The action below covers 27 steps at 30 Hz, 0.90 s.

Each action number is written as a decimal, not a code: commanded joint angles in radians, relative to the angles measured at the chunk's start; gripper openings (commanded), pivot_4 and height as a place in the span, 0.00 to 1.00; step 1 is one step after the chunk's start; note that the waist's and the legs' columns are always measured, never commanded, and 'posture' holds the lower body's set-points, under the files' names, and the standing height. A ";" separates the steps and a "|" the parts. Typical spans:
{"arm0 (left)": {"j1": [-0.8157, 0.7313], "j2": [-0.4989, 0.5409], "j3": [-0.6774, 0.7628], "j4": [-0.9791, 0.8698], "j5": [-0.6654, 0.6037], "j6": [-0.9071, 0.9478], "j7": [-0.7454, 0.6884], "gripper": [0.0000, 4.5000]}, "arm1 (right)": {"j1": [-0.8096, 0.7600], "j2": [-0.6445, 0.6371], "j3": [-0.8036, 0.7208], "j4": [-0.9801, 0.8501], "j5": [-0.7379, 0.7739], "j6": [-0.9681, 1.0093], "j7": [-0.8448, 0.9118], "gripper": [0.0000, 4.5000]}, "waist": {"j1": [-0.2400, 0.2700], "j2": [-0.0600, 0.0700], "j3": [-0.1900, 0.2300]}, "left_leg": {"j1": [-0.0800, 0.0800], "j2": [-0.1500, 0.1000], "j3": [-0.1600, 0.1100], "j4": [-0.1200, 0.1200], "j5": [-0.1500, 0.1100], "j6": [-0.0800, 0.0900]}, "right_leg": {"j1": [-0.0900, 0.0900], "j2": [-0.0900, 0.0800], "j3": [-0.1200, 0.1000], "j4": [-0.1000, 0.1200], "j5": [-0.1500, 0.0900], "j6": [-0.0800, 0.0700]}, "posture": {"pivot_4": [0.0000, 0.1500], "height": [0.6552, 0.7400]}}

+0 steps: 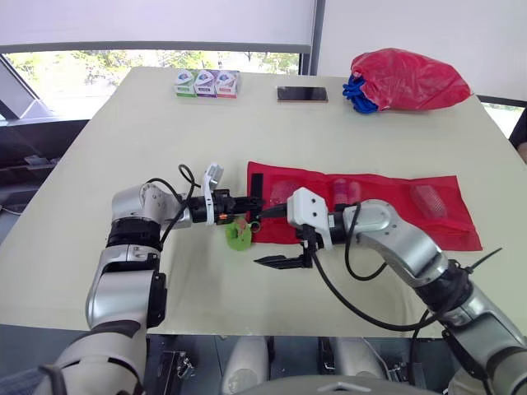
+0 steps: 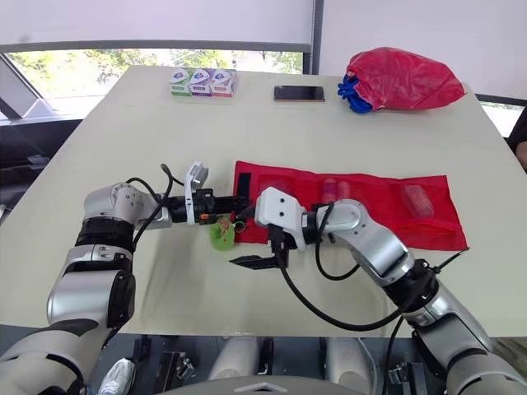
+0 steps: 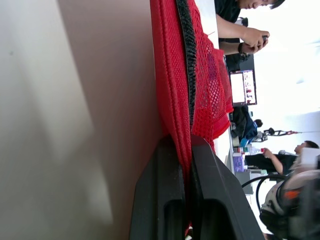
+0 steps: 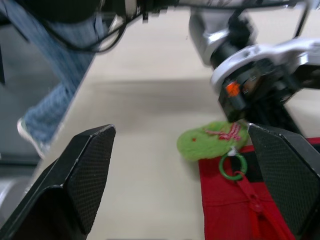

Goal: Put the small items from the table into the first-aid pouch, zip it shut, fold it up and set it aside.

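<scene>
Red mesh pouch (image 1: 370,206) lies unfolded, flat on worktop (image 1: 165,132). Left gripper (image 1: 247,202): jaws clenched on the pouch's left end. Right gripper (image 1: 277,239): jaws spread wide beside green fuzzy tag (image 1: 239,234). Fabric judged light and limp, so grip the bound hem or the tag's ring, probably the zip pull.

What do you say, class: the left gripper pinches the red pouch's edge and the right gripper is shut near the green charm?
Not quite: the right gripper is open, not shut, near the green charm; the right wrist view shows it.
</scene>
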 commanded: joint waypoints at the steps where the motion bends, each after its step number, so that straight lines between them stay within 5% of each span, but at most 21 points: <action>1: -0.003 -0.059 -0.008 -0.043 -0.008 0.016 0.022 0.00 | -0.015 0.011 0.006 0.014 -0.055 -0.063 0.032 1.00 | 0.000 0.000 0.000 | 0.000 0.000 0.000 0.000 0.000 0.000 | 0.000 0.000 0.000 0.000 0.000 0.000 | 1.00 1.00; 12: -0.039 -0.225 -0.007 0.013 0.027 -0.051 0.092 0.00 | 0.046 -0.045 -0.029 -0.031 -0.129 -0.058 0.067 1.00 | 0.000 0.000 0.000 | 0.000 -0.004 -0.006 0.000 0.000 0.000 | 0.002 -0.001 -0.001 0.000 0.000 0.000 | 1.00 1.00; 26: -0.043 -0.252 -0.021 0.038 0.066 -0.071 0.074 0.00 | 0.034 -0.022 0.042 0.091 -0.332 -0.018 0.028 1.00 | -0.001 0.001 -0.001 | 0.000 -0.005 -0.008 0.000 0.001 -0.001 | 0.003 -0.001 -0.001 0.000 0.000 0.001 | 1.00 1.00; 27: -0.040 -0.251 -0.023 0.036 0.067 -0.070 0.072 0.00 | 0.033 -0.026 0.049 0.091 -0.339 0.002 0.036 0.91 | -0.001 0.001 -0.001 | 0.000 -0.005 -0.009 0.000 0.001 -0.001 | 0.003 -0.001 -0.001 0.000 0.000 0.001 | 1.00 1.00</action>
